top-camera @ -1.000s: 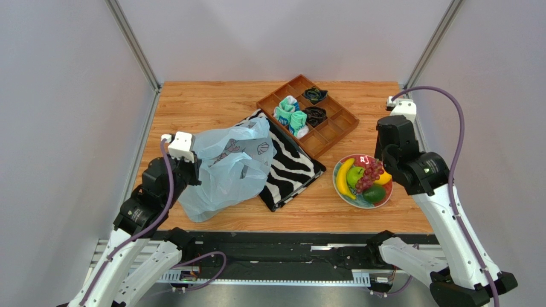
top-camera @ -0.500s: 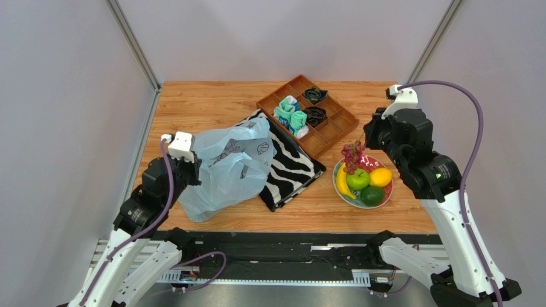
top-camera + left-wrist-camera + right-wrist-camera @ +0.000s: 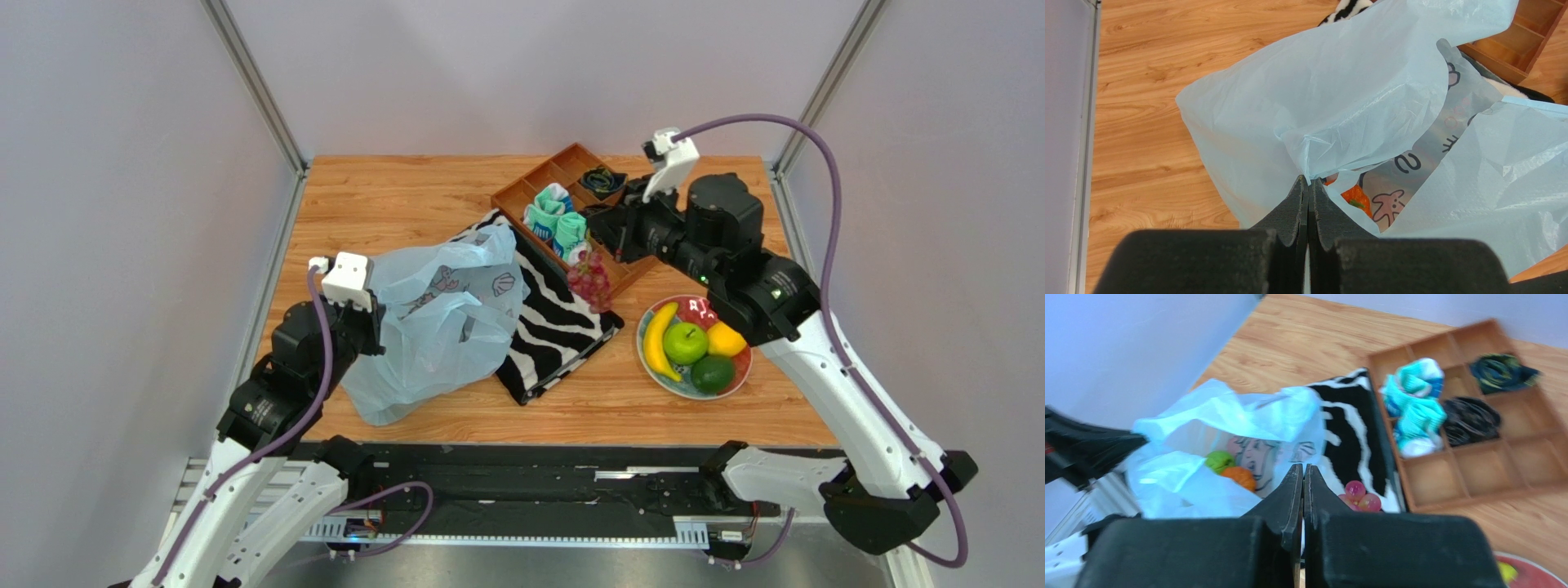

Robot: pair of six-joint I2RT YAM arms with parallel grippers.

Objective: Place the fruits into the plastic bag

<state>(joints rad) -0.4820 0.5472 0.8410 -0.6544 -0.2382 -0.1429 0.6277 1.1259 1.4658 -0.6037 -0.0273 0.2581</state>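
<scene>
Top view first: the right gripper [image 3: 597,249] is clenched on the top of the grape bunch [image 3: 591,281], which hangs long-axis-down over the seam between the zebra cloth [image 3: 558,321] and the wooden tray [image 3: 638,245]. The plastic bag [image 3: 423,331] sits at about 8 o'clock from the grapes, a fair way off, with its mouth gaping toward 2 o'clock. So my guess is the coming move is a carry toward 8 o'clock and then down into that opening. The left gripper [image 3: 371,333] is at the bag's 9 o'clock edge. On the plate [image 3: 646,366] at 4 o'clock from the grapes: banana [image 3: 659,341], green apple [image 3: 685,343], lemon [image 3: 726,339], dark green fruit [image 3: 713,374]. The right arm is clearly nearer all of those.

Left wrist: jaws pinched tight on a fold of the bag's rim, holding it up. Something orange [image 3: 1355,197] shows inside. Print on the bag is a cartoon starfish and what looks like a "2", nothing I can read as a word.

Right wrist (blurry): fingers pressed together, a few grapes peeking out just under them at 5 o'clock. The bag mouth is at 10 o'clock from the tips, with a green thing [image 3: 1219,460] and the orange one inside, plus a cartoon face print. Socks [image 3: 1416,404] are in the tray. No brand legible.
</scene>
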